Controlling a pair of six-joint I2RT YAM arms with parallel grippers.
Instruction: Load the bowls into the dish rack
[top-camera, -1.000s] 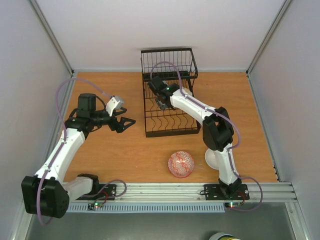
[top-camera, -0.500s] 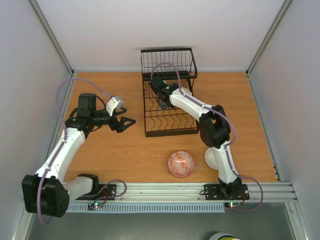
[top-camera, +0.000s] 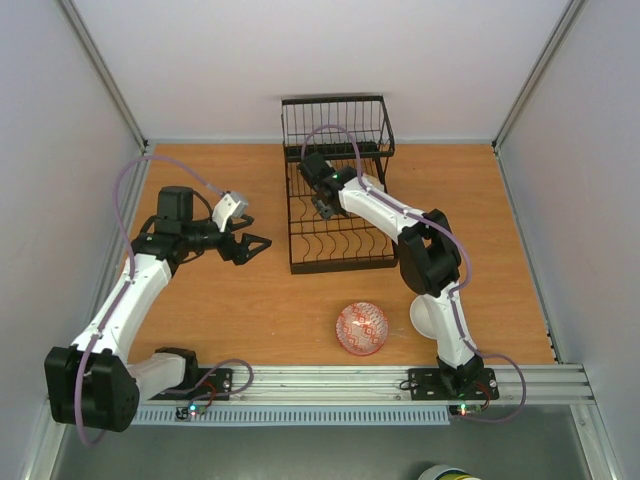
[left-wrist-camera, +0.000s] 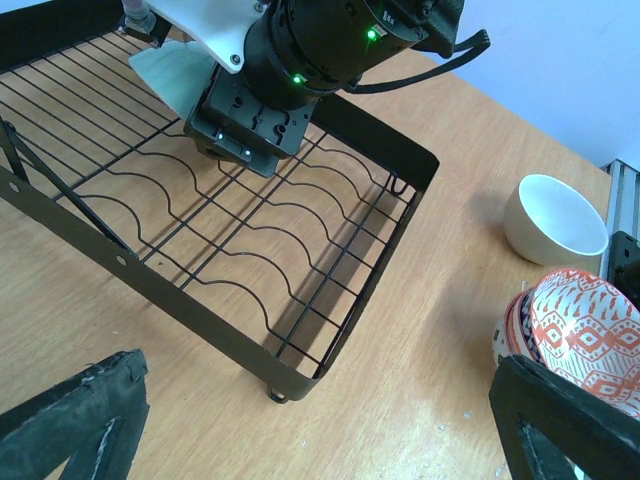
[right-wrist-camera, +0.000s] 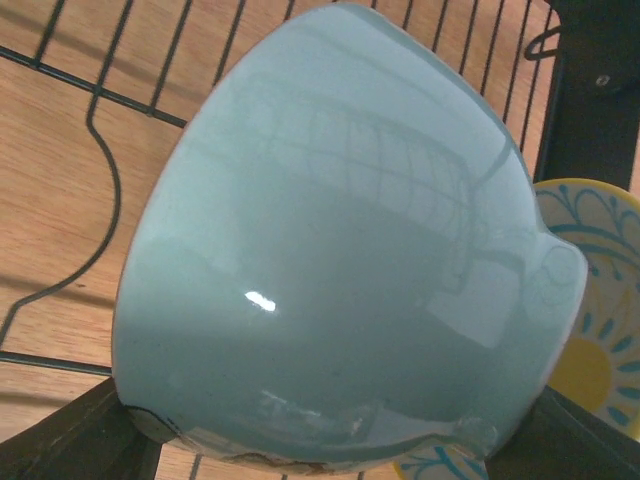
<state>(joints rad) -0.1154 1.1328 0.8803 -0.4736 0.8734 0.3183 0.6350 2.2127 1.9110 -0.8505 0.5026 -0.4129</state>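
The black wire dish rack (top-camera: 340, 266) stands at the back middle of the table. My right gripper (top-camera: 320, 204) is over the rack's tines, shut on a pale green bowl (right-wrist-camera: 330, 250) that fills the right wrist view. A white bowl with blue pattern and yellow centre (right-wrist-camera: 590, 360) sits in the rack just beside it. The left wrist view shows the green bowl (left-wrist-camera: 170, 70) tilted over the rack (left-wrist-camera: 200, 310). My left gripper (top-camera: 255, 245) is open and empty, left of the rack. A red-patterned bowl (top-camera: 361, 328) and a white bowl (top-camera: 424, 315) sit on the table near the front.
The rack's upright basket section (top-camera: 336, 125) stands at the back against the wall. The right arm's elbow (top-camera: 432, 260) hangs beside the rack's right front corner. Grey walls close the table on both sides. In the left wrist view the red-patterned bowl (left-wrist-camera: 585, 335) is by my right finger.
The right arm's elbow has shifted slightly left and back, and the gripper with the green bowl has come down a little. The left arm has not moved.
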